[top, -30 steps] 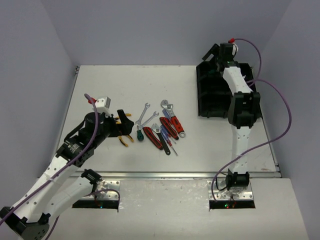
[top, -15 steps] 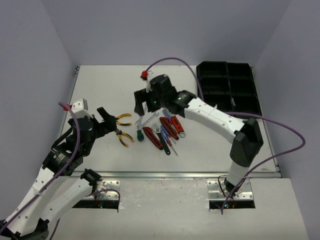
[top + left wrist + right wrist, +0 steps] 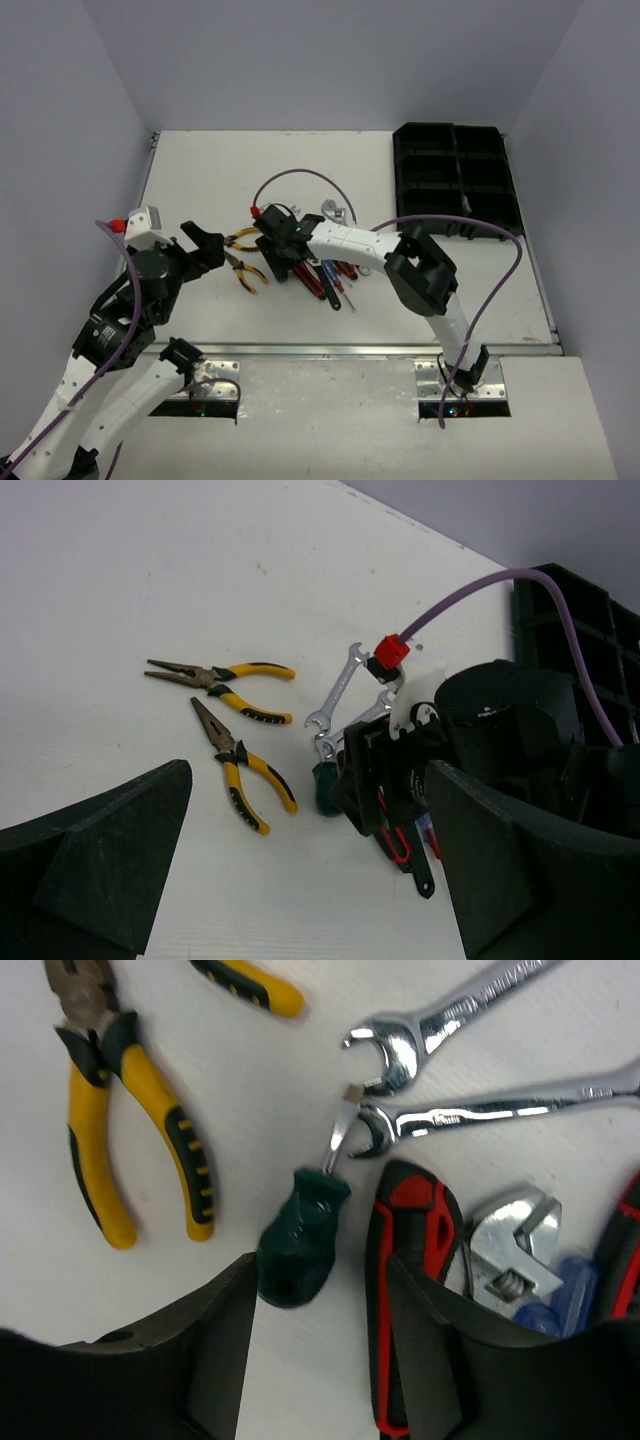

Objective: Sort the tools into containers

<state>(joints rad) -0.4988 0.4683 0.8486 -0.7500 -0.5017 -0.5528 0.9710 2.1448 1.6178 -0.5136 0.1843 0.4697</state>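
The tools lie in a loose pile mid-table: two yellow-handled pliers (image 3: pixel 245 272) (image 3: pixel 245 777), silver wrenches (image 3: pixel 470 1005), red-and-black utility knives, adjustable wrenches and a stubby green screwdriver (image 3: pixel 300 1240). My right gripper (image 3: pixel 285 262) (image 3: pixel 320 1350) is down over the pile, its jaws apart. The green screwdriver's handle lies between them against the left finger (image 3: pixel 215 1340), and a red-and-black utility knife (image 3: pixel 405 1260) runs under the right finger. My left gripper (image 3: pixel 210 248) (image 3: pixel 310 880) hangs wide open and holds nothing, left of the pliers. The containers, a black six-compartment tray (image 3: pixel 452 150), stand at the far right.
A blue screwdriver handle (image 3: pixel 570 1290) shows beside the adjustable wrench head (image 3: pixel 515 1245). The right arm stretches across the table's middle from its base, its purple cable (image 3: pixel 300 178) looping over the pile. Walls close the table in on three sides.
The right arm swung from the tray to the tool pile and came down over the green screwdriver, its jaws narrowing. The left arm drew back leftward, off the pliers.
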